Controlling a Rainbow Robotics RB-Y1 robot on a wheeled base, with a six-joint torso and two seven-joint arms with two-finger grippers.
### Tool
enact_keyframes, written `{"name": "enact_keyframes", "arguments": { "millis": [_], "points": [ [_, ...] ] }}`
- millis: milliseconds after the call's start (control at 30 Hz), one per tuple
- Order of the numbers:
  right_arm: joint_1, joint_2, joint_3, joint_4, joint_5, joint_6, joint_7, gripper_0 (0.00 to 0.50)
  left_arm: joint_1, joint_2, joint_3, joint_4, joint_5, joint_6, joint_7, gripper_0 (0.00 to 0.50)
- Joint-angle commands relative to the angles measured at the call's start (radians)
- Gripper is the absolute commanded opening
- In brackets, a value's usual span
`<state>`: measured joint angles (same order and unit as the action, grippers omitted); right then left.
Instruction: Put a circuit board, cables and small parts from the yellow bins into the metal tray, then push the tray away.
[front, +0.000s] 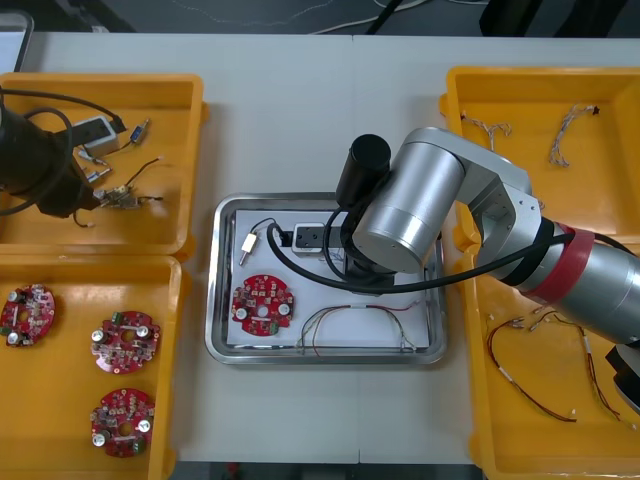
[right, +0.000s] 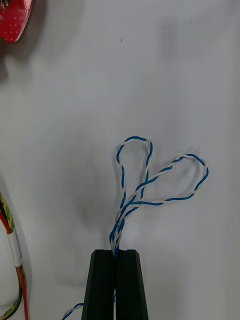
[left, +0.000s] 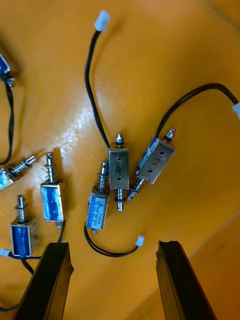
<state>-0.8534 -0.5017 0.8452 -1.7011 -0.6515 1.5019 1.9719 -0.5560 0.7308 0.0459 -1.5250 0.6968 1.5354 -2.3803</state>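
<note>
Right gripper (right: 116, 252) clamped on the twisted blue and white cable (right: 150, 185) inside the shiny metal tray (front: 225, 350), centre frame; left gripper (left: 114, 247), fingers apart, hovers above small metal parts (left: 119, 170), upper left

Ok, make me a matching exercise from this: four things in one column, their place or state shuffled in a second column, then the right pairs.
Column one
1 right gripper
2 left gripper
3 lone circuit board
4 three circuit boards

Column two
A lying in the metal tray
B shut on the blue and white cable
C in a yellow bin, left side
D open above small metal parts

Pairs: 1-B, 2-D, 3-A, 4-C
</note>
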Motion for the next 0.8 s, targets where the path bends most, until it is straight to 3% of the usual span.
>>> {"name": "enact_keyframes", "arguments": {
  "millis": [33,133,200,267,367,500,800],
  "points": [
    [-0.042,0.02,0.011,-0.008,0.01,-0.008,0.041,0.022,0.025,0.033,0.042,0.012,0.024,-0.008,-0.086,0.5],
    [-0.042,0.02,0.011,-0.008,0.015,-0.008,0.042,0.126,0.022,0.035,0.057,0.046,0.036,-0.014,-0.157,0.5],
    [-0.042,0.02,0.011,-0.006,0.018,-0.008,0.042,0.257,0.018,0.033,0.057,0.065,0.041,-0.017,-0.189,0.5],
    [-0.042,0.02,0.011,-0.008,0.018,-0.008,0.044,0.356,0.014,0.035,0.055,0.072,0.041,-0.017,-0.191,0.5],
    [-0.042,0.017,0.005,-0.015,0.018,-0.005,0.044,0.435,0.008,0.035,0.045,0.081,0.03,-0.023,-0.194,0.5],
    [-0.042,0.014,-0.029,-0.032,-0.002,0.02,0.048,0.458,-0.012,0.033,0.026,0.109,0.024,-0.031,-0.198,0.5],
    [-0.044,0.014,-0.15,-0.097,-0.043,0.118,0.059,0.461,-0.035,0.03,-0.011,0.141,-0.002,-0.086,-0.186,0.5]
  ]
}}
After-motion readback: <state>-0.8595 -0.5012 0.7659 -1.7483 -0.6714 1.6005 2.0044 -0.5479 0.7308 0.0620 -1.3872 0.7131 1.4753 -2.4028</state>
